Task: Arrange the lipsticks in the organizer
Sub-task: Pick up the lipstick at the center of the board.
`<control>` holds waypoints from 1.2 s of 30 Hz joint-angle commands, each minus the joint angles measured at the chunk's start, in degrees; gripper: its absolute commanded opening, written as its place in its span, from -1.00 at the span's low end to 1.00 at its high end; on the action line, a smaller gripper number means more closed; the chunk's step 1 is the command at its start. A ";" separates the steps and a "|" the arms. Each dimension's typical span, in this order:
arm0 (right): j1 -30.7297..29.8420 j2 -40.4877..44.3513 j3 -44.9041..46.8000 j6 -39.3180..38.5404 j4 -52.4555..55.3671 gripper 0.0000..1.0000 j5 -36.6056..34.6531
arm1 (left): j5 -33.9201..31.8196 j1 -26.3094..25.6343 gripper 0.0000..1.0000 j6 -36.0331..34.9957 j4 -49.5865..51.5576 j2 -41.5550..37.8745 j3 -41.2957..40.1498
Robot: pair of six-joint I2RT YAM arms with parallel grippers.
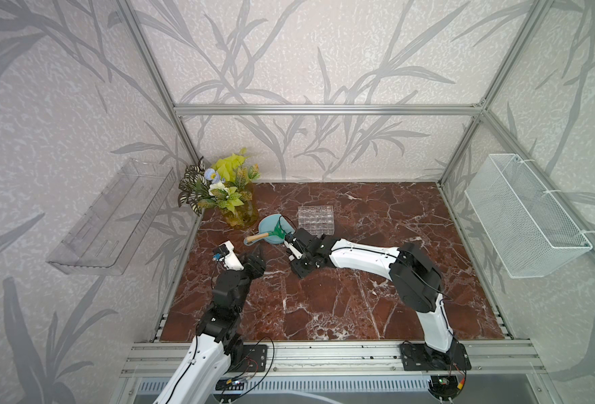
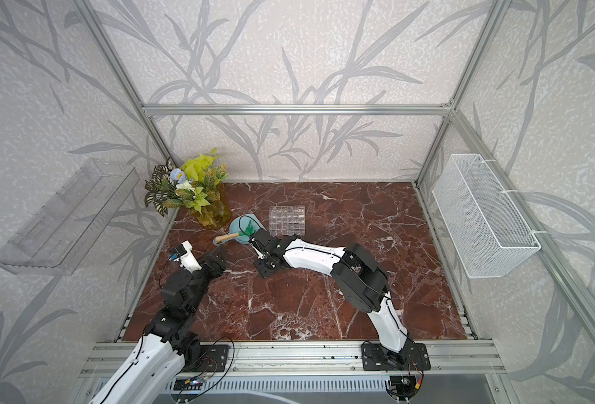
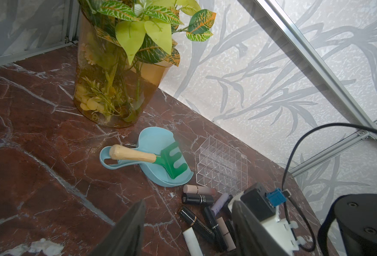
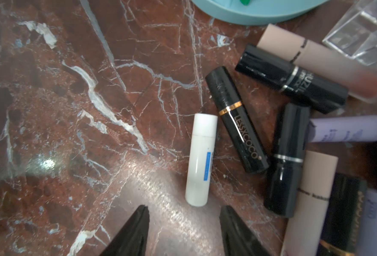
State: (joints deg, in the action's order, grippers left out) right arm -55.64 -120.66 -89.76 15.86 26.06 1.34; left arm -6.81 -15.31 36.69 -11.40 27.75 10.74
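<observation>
Only from the wrist views, masked by the right arm (image 1: 366, 257) in both top views: lipsticks (image 4: 236, 119) heaped on the veined red-marble tabletop (image 4: 94, 110), glossy black cylinders among matte pink, lilac and one smooth white tube (image 4: 202, 159). Right claw (image 4: 184, 219) parted and empty, white tube's end just ahead of its gap; left claw (image 3: 188, 212) parted too, gripping nothing, heap just beyond. Past the heap from both: clear square-celled acrylic organizer (image 1: 316, 219).

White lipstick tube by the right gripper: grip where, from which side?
Grip the white tube mid-body, from above, jaws across its width: it lies flat, bare marble one side, a narrow gap to the black gold-banded tube on the other.
</observation>
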 commanded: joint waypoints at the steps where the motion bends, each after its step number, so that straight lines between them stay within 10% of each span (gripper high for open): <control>1: -0.37 -1.55 -2.44 -0.22 2.91 0.08 -1.15 | 0.15 0.28 0.29 -0.30 -2.31 0.42 0.20; 16: -0.76 -7.35 -7.15 -0.95 5.63 -0.02 -2.11 | 0.07 0.37 0.29 -1.26 -1.26 -1.47 0.51; 29: -1.29 -3.39 -3.64 -1.64 4.61 -0.68 -1.08 | -0.17 0.36 0.33 -5.31 5.57 -6.72 5.57; 36: -0.35 13.40 9.39 -2.34 -1.51 -0.66 4.08 | 16.83 0.37 0.44 -6.42 4.69 4.04 14.10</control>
State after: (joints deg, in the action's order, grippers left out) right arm -56.38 -115.68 -82.91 14.22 27.66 2.61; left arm 0.12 -15.20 31.81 -6.81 26.98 21.15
